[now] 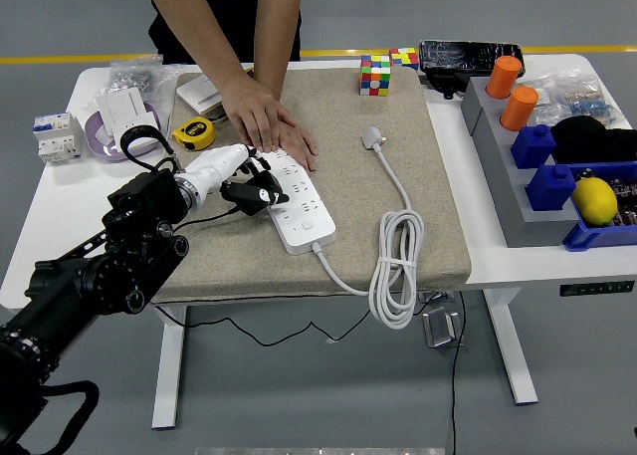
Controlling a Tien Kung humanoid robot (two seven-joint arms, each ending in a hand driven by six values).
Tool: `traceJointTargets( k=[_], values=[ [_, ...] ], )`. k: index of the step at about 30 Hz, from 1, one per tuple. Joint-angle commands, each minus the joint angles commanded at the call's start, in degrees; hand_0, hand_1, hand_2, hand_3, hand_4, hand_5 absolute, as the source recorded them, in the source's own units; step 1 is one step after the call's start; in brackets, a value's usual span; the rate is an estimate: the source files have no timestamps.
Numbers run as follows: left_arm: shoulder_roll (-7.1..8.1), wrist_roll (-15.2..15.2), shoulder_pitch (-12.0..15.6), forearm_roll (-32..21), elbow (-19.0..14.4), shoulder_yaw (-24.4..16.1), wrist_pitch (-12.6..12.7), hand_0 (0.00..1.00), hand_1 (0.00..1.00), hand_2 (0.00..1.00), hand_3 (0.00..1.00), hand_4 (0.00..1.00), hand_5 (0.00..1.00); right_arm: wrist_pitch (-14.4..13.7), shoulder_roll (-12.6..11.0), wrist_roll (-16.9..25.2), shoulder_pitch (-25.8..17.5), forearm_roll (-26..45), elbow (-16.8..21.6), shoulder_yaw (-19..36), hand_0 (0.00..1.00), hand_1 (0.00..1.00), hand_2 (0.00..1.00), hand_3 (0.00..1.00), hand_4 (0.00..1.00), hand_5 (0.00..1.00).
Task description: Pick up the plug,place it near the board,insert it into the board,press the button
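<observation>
The black plug [257,193] with its thin black cable sits in my left hand [249,179], whose black fingers are curled around it. It is held over the left edge of the white power strip [305,213], touching or just above the sockets; I cannot tell whether the pins are in. The strip lies at an angle on the beige mat [348,186]. A person's hand [267,118] presses flat on the strip's far end. My right arm is out of the picture.
The strip's own white cord [396,266] lies coiled at the mat's front right, its plug [373,136] further back. A yellow tape measure [192,131] and a breaker [52,136] lie to the left. Rubik's cubes [375,75] stand behind. A grey rack [518,186] with blue bins and a lemon [595,200] stands right.
</observation>
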Motion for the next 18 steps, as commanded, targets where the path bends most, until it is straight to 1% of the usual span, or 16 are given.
traceJointTargets(
  k=[4,5,8,10,11,15,16,17,18],
  values=[
    [-0.09,-0.3,0.0,1.0,0.1,0.2,1.8,0.463,0.450,0.443,0.499,0.998,0.468,0.0,0.0,0.0,-0.2,0.2,0.0,-0.1,0.998,0.943,0.879,0.916,0.998,0.998],
    [-0.10,-0.5,0.0,1.4,0.1,0.4,2.5,0.401,0.333,0.374,0.403,0.998,0.343,0.0,0.0,0.0,-0.2,0.2,0.0,-0.2,0.998,0.943,0.879,0.915,0.998,0.998],
    [-0.16,-0.5,0.1,3.0,0.1,0.6,3.5,0.401,0.333,0.374,0.403,0.998,0.343,0.0,-0.1,0.1,-0.3,0.2,0.0,-0.2,0.998,0.943,0.879,0.915,0.998,0.998],
    [-0.19,-0.5,0.2,5.2,0.0,1.0,4.5,0.401,0.333,0.374,0.403,0.998,0.343,0.0,-0.1,0.1,-0.3,0.2,0.0,-0.2,0.998,0.943,0.879,0.915,0.998,0.998],
    [-0.23,-0.6,0.3,5.7,0.0,1.2,5.0,0.360,0.300,0.373,0.406,0.986,0.241,0.0,-0.1,0.1,-0.3,0.2,0.0,-0.1,0.998,0.943,0.879,0.915,0.998,0.998],
    [-0.40,-0.6,0.2,8.3,0.0,1.5,6.2,0.360,0.300,0.373,0.406,0.986,0.241,0.0,-0.2,0.1,-0.3,0.3,0.0,-0.2,0.998,0.943,0.879,0.915,0.998,0.998],
    [-0.41,-0.6,0.2,9.7,0.0,1.7,6.7,0.360,0.300,0.373,0.406,0.986,0.241,0.0,-0.1,0.2,-0.3,0.3,-0.1,-0.1,0.998,0.943,0.879,0.915,0.998,0.998],
    [-0.43,-0.7,0.1,10.7,-0.1,2.0,7.1,0.329,0.293,0.378,0.423,0.919,0.166,0.0,-0.2,0.2,-0.4,0.3,-0.1,-0.1,0.998,0.943,0.879,0.914,0.998,0.998],
    [-0.46,-0.7,0.1,10.9,-0.1,2.1,7.3,0.329,0.293,0.378,0.423,0.919,0.166,0.0,-0.2,0.2,-0.4,0.4,-0.1,-0.1,0.998,0.943,0.879,0.914,0.998,0.998]
  ],
)
